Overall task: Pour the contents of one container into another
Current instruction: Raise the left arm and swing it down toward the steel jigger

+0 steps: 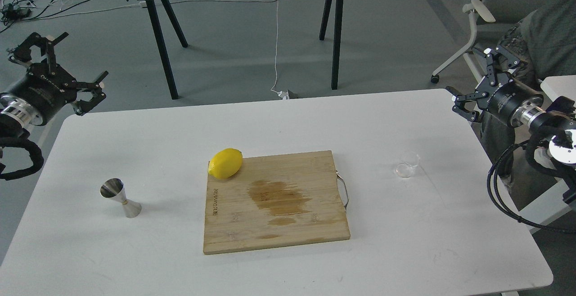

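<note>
Glass cup: it stands upright on the white tabletop, to the right of the cutting board, with bare surface between them. Nothing touches it.
Jigger: shiny steel, it stands on the left part of the tabletop, well apart from the cup, and it looks a little tilted.
Cutting board: wooden, in the middle of the tabletop, with a dark wet-looking stain in its centre and a metal handle on its right edge.
Lemon: yellow, it lies at the board's far left corner.
Left gripper: it hangs beyond the far left edge of the tabletop; the 2 fingers are spread apart and hold nothing.
Right gripper: it is at the far right edge, above and behind the cup; the fingers are spread apart, nothing between them.
</note>
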